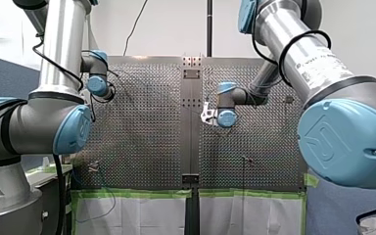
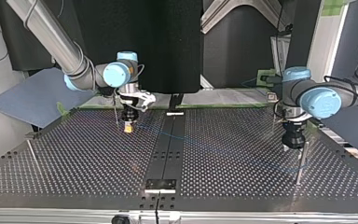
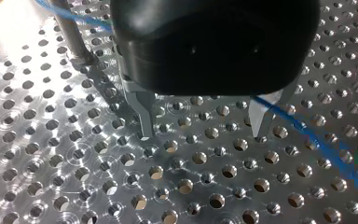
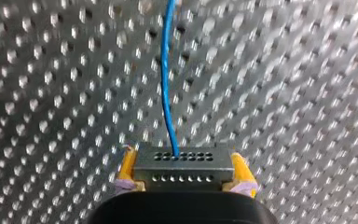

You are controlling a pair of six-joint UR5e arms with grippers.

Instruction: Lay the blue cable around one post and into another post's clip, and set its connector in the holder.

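Across the perforated table [image 2: 74, 158], dark centre rail [image 2: 168, 149] as the mark. At the top view's right of that rail, left gripper [image 3: 203, 136]: metal fingers spread wide, tips close to the holes. At the rail's other side, right gripper [image 4: 182, 161]: yellow pads clamped on both ends of the grey connector [image 4: 182, 173]. Thin post [image 2: 301, 163] just beside the left gripper. From the connector's face, blue cable [image 4: 167, 74] across the rail, past one left finger.
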